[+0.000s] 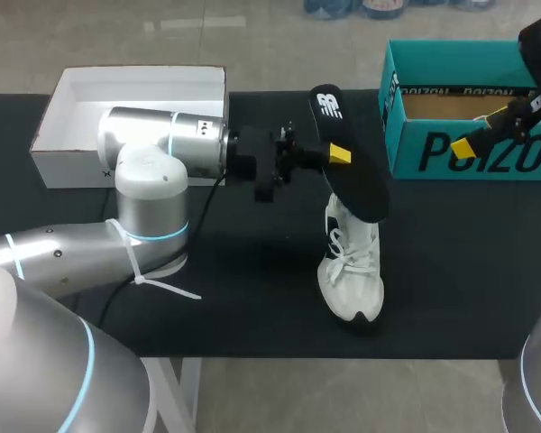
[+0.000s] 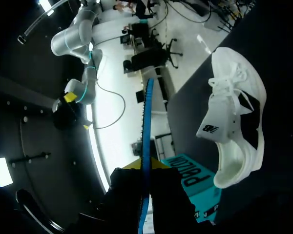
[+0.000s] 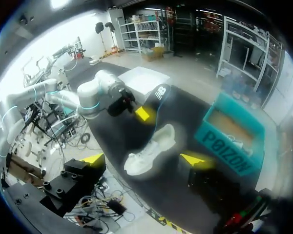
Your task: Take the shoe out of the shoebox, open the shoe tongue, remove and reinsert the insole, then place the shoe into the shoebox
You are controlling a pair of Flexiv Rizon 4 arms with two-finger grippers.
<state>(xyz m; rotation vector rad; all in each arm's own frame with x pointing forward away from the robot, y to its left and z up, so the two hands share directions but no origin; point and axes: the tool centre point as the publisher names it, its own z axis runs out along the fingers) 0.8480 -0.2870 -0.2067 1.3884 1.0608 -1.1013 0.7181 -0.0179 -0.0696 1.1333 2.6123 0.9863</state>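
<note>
left gripper point(image 1: 338, 155) clamped on the insole point(image 1: 359, 180), holding it over the white shoe point(image 1: 352, 271) on the table. right gripper point(image 1: 481, 133) spread wide, up by the shoebox point(image 1: 469, 153). the danger: nothing braces the shoe, so a floppy insole could buckle at the collar and tip it.

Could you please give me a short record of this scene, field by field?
Left pincer: shut on the black insole, holding it above the shoe
Right pincer: open, empty, by the teal shoebox
Shoe: white, on the table, outside the shoebox
Insole: out of the shoe
White box: open, at the table's far left
</note>
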